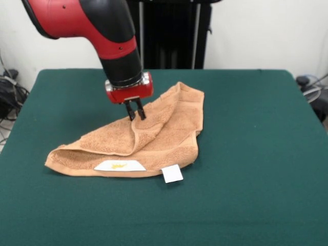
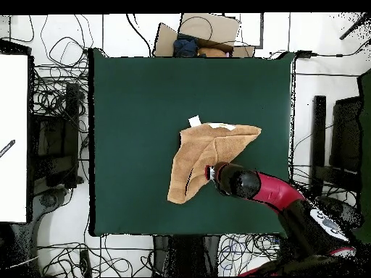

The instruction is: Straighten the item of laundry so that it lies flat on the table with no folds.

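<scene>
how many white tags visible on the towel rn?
2. One long tag with a yellow mark lies on the towel's near edge in the front view; one small plain tag sticks out onto the table beside it. Folds may hide more.

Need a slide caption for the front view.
Sawyer end effector pinching a fold of the tan towel on the green table.

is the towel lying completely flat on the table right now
No, the towel is folded over on itself with a raised ridge where the gripper meets it, on the table.
</scene>
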Controlling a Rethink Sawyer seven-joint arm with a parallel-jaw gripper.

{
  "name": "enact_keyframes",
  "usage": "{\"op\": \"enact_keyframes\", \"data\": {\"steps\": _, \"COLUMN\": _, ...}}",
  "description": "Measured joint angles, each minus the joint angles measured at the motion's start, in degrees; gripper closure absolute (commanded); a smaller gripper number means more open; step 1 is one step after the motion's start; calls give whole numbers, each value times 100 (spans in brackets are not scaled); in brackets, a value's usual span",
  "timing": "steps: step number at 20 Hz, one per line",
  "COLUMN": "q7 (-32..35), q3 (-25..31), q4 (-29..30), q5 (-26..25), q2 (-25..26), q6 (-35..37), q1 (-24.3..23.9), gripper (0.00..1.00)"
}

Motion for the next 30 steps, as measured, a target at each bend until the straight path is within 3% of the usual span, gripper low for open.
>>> {"op": "enact_keyframes", "data": {"steps": 11, "q7": 0, "q3": -26, "q4": 18, "q5": -1, "q2": -68, "q6": -1, "q1": 72, "gripper": 100}}
{"op": "enact_keyframes", "data": {"steps": 25, "q7": 0, "q3": -35, "q4": 373, "q5": 378, "q2": -1019, "q6": -1, "q1": 751, "gripper": 100}}
{"op": "enact_keyframes", "data": {"steps": 30, "q7": 0, "q3": -35, "q4": 376, "q5": 474, "q2": -1135, "q6": 0, "q1": 850, "gripper": 100}}
